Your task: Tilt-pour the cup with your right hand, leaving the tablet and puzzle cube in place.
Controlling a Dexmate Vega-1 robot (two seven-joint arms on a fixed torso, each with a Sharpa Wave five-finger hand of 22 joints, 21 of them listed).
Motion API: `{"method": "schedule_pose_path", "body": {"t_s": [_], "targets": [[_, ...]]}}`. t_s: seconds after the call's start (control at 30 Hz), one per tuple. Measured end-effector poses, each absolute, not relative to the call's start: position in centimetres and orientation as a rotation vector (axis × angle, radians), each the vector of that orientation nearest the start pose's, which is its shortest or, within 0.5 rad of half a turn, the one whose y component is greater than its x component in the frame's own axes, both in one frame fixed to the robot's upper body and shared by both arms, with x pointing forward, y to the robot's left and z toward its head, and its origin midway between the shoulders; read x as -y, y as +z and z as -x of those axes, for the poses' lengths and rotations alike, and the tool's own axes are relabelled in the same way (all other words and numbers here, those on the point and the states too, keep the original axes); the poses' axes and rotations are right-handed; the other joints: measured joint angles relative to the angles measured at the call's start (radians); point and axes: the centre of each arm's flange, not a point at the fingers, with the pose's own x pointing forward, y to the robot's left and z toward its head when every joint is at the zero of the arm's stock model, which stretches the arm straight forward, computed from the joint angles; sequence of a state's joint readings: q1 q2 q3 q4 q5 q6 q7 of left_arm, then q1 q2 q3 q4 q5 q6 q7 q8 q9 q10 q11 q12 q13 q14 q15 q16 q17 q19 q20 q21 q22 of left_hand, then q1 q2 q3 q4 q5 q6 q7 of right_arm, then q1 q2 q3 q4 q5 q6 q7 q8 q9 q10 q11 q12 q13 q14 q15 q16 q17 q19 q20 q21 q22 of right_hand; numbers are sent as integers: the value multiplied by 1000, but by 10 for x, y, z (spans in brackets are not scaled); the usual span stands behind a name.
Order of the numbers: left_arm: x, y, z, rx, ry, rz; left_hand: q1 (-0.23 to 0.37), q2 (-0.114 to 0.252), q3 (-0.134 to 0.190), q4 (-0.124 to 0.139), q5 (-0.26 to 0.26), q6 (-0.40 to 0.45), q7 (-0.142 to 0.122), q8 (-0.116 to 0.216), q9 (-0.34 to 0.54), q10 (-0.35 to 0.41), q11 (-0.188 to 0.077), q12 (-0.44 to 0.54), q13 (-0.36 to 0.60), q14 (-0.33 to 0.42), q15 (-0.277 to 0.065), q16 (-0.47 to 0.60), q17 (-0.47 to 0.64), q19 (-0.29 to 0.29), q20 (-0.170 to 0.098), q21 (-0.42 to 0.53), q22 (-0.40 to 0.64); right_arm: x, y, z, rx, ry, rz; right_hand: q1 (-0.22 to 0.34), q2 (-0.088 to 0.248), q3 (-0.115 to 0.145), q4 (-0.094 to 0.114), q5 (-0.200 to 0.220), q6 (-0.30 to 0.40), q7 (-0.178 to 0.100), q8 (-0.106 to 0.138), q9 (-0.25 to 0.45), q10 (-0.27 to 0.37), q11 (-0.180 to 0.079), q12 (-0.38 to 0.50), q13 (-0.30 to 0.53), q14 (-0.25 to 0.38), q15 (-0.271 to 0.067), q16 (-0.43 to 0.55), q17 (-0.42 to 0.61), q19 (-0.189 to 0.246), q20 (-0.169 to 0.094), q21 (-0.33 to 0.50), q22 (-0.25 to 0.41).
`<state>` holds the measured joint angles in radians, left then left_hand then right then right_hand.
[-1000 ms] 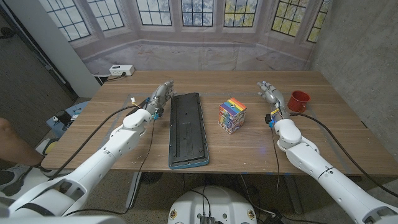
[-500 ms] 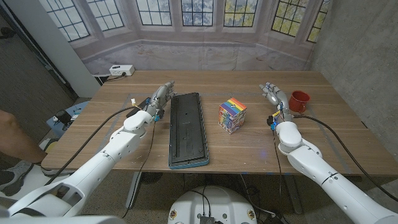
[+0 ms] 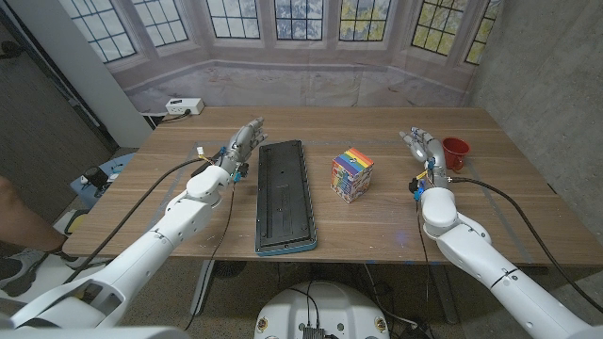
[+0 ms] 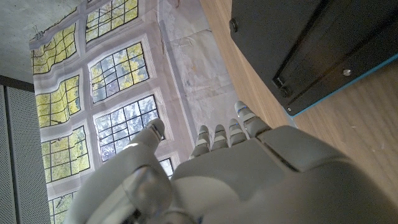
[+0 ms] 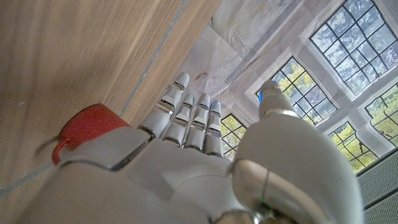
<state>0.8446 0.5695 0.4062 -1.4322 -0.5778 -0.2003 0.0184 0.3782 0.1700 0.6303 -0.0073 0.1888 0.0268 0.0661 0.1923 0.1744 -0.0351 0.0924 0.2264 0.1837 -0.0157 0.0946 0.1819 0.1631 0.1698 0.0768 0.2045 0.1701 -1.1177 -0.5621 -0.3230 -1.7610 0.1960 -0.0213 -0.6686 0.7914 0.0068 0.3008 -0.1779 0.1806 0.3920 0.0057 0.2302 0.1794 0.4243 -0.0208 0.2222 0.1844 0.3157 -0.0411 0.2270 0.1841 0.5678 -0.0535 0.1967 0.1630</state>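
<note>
Red cup (image 3: pixel 455 153) upright, far right on table (image 3: pixel 377 217), just right of your right hand (image 3: pixel 421 148). Fingers (image 5: pixel 186 115) apart, hold nothing, reach past cup's left side. Move right to close. Left hand (image 3: pixel 240 149) farther, fingers apart, beside tablet (image 3: pixel 285 195). Puzzle cube (image 3: pixel 352 174) mid-table.

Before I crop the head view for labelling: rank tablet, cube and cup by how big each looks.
1. tablet, by far the largest
2. cube
3. cup, smallest, though the right hand partly hides it
</note>
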Motion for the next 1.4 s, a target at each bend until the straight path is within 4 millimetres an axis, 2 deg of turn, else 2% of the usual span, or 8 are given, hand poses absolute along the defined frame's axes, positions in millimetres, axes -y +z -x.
{"method": "schedule_pose_path", "body": {"t_s": [0.33, 0.43, 0.53, 0.77, 0.83, 0.93, 1.2, 1.4], "targets": [[-267, -7, -630, 602, -223, -92, 5, -2, 0, -14, 4, 5, -5, -5, 0, 3, -3, 0, 5, 7, 0, 0, 0, 2, -2, 0, 0, 294, -61, -564, 579, -432, 250, 37, -5, 0, 0, 0, 55, -5, 8, 0, 50, -7, 4, 4, 44, -1, 11, 4, 39, 0, 0, 0], [-266, -7, -627, 604, -221, -91, 13, -1, -2, -16, 4, 5, -5, -5, 0, 3, -3, 0, 5, 9, -2, 0, 0, 5, -5, 0, 0, 295, -62, -563, 574, -450, 257, 44, -5, 0, 0, 0, 66, -5, 8, 0, 65, -8, 4, 4, 54, 0, 11, 5, 46, -7, 0, 0], [-266, -8, -624, 605, -214, -88, 14, -1, 1, -21, 4, 5, -5, -5, 0, 3, -3, 0, 5, 9, -2, 0, 0, 5, -5, 0, 0, 298, -63, -561, 569, -477, 263, 48, -8, 0, 0, 0, 74, -7, 8, 0, 68, -10, 10, 4, 57, -4, 11, 5, 55, -2, 0, 0], [-269, -11, -618, 609, -197, -82, 14, -1, 1, -21, 4, 5, -5, -5, 0, 3, -3, -5, 5, 12, 2, 0, 0, 7, -3, 0, 0, 305, -65, -556, 546, -532, 279, 58, -10, 0, 0, 0, 82, -7, 8, 0, 79, -10, 12, 4, 64, 0, 17, 5, 55, -2, 0, 0], [-269, -12, -616, 608, -197, -80, 14, -1, 0, -28, 4, 5, -5, -5, 0, 3, -3, -5, 5, 12, 2, 0, 0, 11, 0, 0, 0, 307, -67, -556, 536, -543, 286, 61, -7, 0, 0, 0, 82, -8, 8, 0, 81, -13, 12, 4, 64, 0, 17, 5, 55, -2, 0, 0], [-271, -14, -614, 613, -184, -76, 15, -1, 1, -29, 4, 5, -5, -5, 0, 3, -3, -5, 5, 12, 2, 0, 0, 11, 0, -5, 0, 309, -67, -552, 530, -557, 288, 67, -9, -3, 3, 0, 85, -11, 8, 0, 86, -18, 12, 4, 64, 0, 17, 5, 39, -5, -4, 0], [-277, -18, -606, 617, -174, -76, 24, -1, -1, -32, 4, 5, -5, -5, 0, 5, -5, -5, 5, 12, 2, 0, 0, 11, 0, -7, 0, 316, -71, -550, 500, -604, 305, 67, -9, -5, 5, 0, 85, -11, 4, 0, 93, -10, 5, 4, 68, -4, 17, 9, 30, 2, -8, 3], [-282, -19, -601, 627, -149, -70, 25, -2, 1, -37, 4, 5, -5, -5, 0, 5, -5, -5, 5, 12, 2, 0, 0, 11, 0, -7, 0, 325, -76, -546, 481, -649, 312, 80, -14, -8, 8, 0, 108, 4, 2, 0, 120, -7, 5, 1, 82, -3, 17, 9, 17, 0, -8, 3]]}}
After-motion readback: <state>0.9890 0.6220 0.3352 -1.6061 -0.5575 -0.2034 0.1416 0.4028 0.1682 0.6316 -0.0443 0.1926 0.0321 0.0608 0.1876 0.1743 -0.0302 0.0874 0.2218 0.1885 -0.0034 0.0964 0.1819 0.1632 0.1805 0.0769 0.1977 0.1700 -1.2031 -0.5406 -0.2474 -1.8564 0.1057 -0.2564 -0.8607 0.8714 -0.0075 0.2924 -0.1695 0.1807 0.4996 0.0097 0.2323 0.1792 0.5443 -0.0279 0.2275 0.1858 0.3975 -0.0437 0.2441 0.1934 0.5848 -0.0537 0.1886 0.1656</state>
